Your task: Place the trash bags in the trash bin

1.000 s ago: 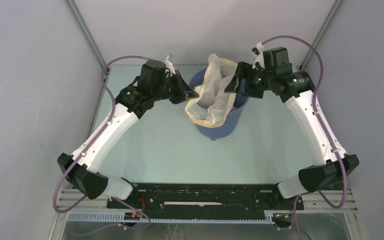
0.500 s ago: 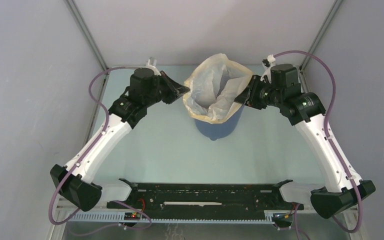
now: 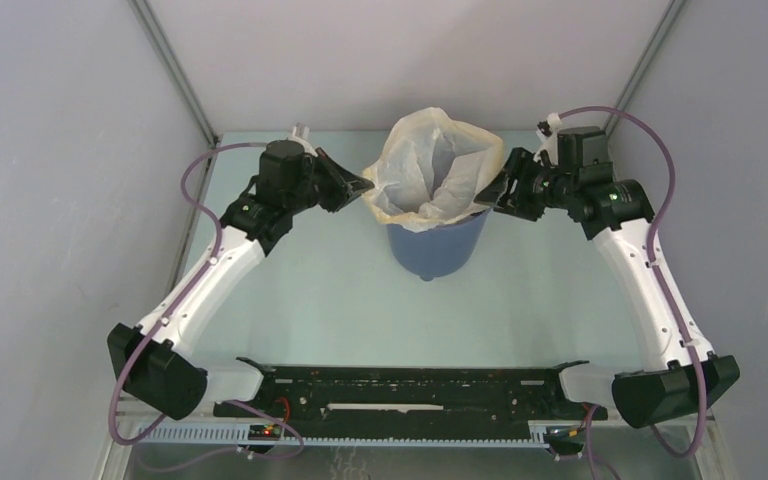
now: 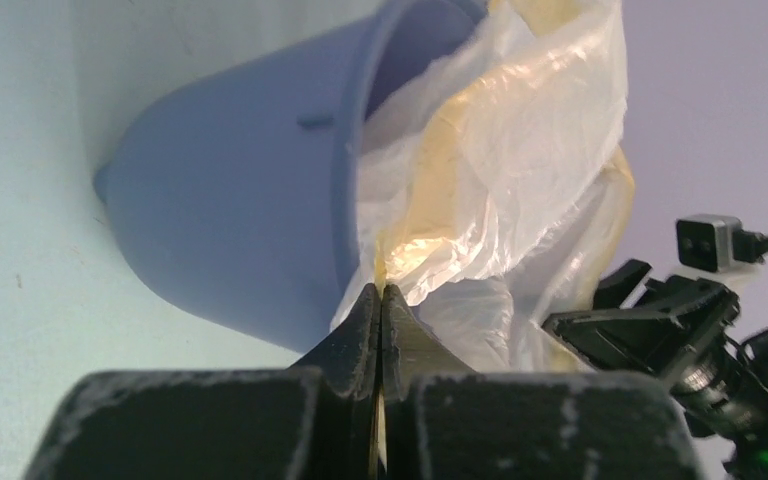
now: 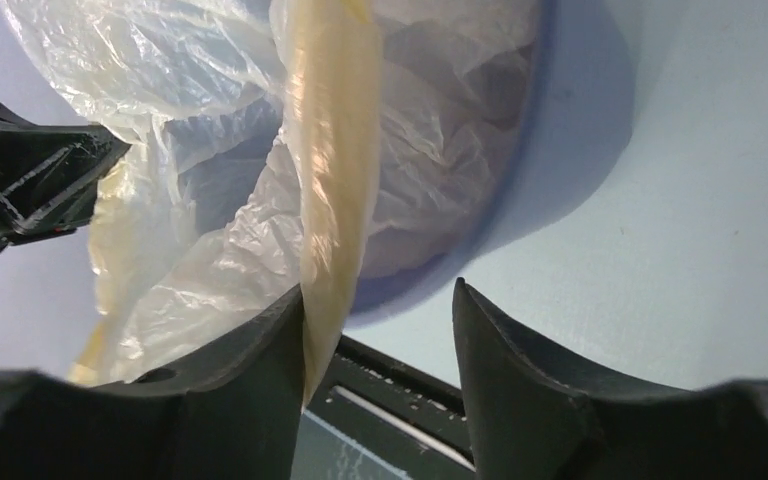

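Past the bare near half of the bench (image 3: 330,290), the bin (image 3: 438,245) is stood upright toward the far side, between the two pincers. The bag (image 3: 425,165) is set in the bin, with its crinkled mouth spread wide and raised above the blue rim. At the bag's left edge the left pincer (image 3: 358,186) is clenched on the rim film, and a thin yellowish fold is seen nipped between its fingertips. At the right edge the right pincer (image 3: 492,194) is released. Its jaws are held apart, and the yellow band (image 5: 330,150) is laid against the inner face of one finger only.
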Controlling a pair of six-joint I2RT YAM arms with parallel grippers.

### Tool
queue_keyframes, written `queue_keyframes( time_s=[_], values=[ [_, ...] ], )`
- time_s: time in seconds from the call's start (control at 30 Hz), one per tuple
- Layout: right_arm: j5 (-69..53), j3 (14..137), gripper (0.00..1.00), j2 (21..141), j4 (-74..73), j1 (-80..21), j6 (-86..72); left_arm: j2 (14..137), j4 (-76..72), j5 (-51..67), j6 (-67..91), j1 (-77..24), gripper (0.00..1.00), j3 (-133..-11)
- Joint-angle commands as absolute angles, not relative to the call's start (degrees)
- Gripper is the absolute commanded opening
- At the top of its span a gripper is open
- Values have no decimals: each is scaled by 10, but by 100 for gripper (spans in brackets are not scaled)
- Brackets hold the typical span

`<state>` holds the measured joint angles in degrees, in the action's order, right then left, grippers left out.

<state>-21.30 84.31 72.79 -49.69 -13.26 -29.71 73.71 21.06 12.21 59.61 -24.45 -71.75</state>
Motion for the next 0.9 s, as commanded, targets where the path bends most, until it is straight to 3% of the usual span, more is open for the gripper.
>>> queue_keyframes(
  time_s=[0.0, 0.13, 0.2, 0.3, 0.4, 0.47, 0.6, 0.73, 0.87],
  values=[
    [-281, 855, 67, 715, -535, -119, -295, 713, 174, 185, 611, -242, 1, -704],
    [-298, 848, 77, 699, -516, -131, -331, 706, 160, 203, 625, -243, 10, -705],
    [-292, 843, 80, 690, -500, -149, -350, 701, 163, 206, 624, -243, 22, -705],
    [-276, 825, 80, 682, -480, -166, -380, 689, 188, 193, 615, -244, 40, -701],
    [-256, 815, 71, 675, -461, -178, -400, 683, 222, 171, 592, -256, 47, -705],
    [-246, 815, 61, 673, -455, -183, -408, 686, 245, 160, 585, -269, 45, -713],
    [-225, 815, 28, 665, -447, -185, -420, 700, 239, 151, 598, -295, 16, -722],
    [-264, 815, 14, 672, -400, -136, -418, 738, 166, 163, 631, -291, 2, -751],
    [-334, 828, 8, 722, -398, -58, -396, 802, 108, 173, 635, -275, 0, -809]
  ],
)
